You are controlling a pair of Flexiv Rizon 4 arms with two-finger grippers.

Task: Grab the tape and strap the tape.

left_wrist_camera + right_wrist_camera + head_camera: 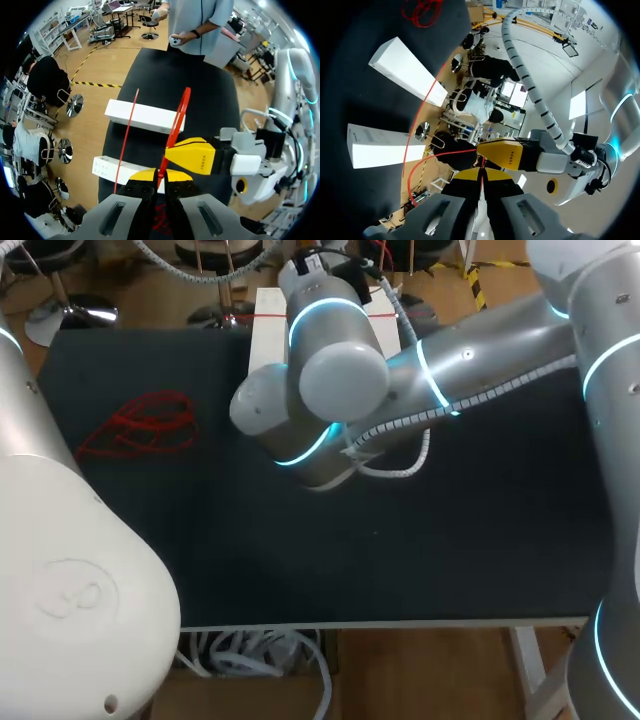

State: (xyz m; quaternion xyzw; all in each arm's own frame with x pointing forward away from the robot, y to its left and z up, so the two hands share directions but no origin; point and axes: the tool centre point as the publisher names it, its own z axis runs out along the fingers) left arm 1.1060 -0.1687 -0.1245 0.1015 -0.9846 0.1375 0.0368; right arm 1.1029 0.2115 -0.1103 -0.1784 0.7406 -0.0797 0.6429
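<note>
A thin red strap runs up out of my left gripper, which is shut on it above the black table. A second strand of it drops toward two white boxes. My right gripper's yellow fingertips sit right beside the left one. In the right wrist view my right gripper is also shut on the red strap, which curves down past the boxes. In the head view my left gripper is out of the frame and my right one is at the top edge.
A loose bundle of red strap lies on the table's left part, also seen as the red bundle. The white box stands at the far edge. My left arm fills the near left corner.
</note>
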